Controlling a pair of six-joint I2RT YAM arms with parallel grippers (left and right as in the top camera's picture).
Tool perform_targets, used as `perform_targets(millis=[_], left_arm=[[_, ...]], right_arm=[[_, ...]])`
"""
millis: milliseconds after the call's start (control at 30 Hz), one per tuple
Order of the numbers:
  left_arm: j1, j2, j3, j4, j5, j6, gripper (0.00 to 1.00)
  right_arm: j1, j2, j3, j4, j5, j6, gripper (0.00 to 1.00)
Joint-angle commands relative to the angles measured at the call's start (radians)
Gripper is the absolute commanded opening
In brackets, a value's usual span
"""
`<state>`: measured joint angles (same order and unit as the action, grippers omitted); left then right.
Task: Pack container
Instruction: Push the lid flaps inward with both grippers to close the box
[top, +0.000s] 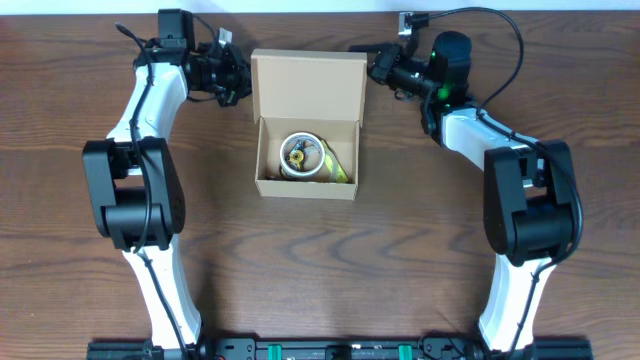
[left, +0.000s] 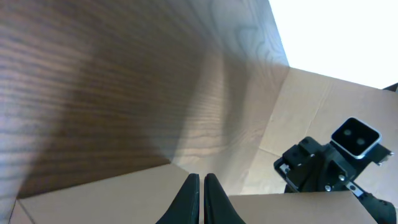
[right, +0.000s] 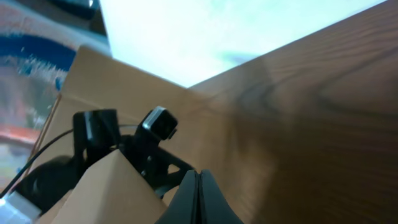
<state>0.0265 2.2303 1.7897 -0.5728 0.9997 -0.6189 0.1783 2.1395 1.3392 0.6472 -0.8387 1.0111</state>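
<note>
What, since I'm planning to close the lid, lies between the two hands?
The open flap lid of the container lies between the left hand and right hand, in the overhead view.

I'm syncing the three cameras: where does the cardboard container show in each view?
Overhead: container at centre, lid open toward the far edge.
Left wrist: container fills the bottom and right.
Right wrist: container at left and lower left.
Shared landmark: the dark wooden table.
</note>
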Motion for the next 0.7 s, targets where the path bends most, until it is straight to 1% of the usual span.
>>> perform_targets(millis=[0,167,233,367,467,600,667], left_arm=[[0.011,-0.053,0.021,-0.030,0.018,0.059,0.05],[0.016,-0.113,0.021,-0.093,-0.043,0.117,0.05],[0.016,-0.137,0.021,-0.128,-0.064,0.127,0.05],[0.014,-0.156,0.021,-0.191,-0.060,0.151,0.05],[0.009,-0.159,0.021,-0.272,-0.060,0.194,0.05],[0.008,-0.159,0.021,-0.335,-0.060,0.243,0.05],[0.008,-0.160,0.021,-0.367,-0.060,0.282,0.05]], right_arm=[[0.013,-0.003,0.040,0.000,-0.080,0.003,0.01],[0.013,-0.041,0.041,-0.022,-0.117,0.002,0.01],[0.013,-0.058,0.041,-0.066,-0.131,-0.018,0.01],[0.013,-0.078,0.041,-0.083,-0.161,-0.021,0.01],[0.013,-0.097,0.041,-0.120,-0.185,-0.035,0.01],[0.014,-0.129,0.041,-0.260,-0.198,-0.121,0.01],[0.020,-0.159,0.041,-0.385,-0.195,-0.209,0.01]])
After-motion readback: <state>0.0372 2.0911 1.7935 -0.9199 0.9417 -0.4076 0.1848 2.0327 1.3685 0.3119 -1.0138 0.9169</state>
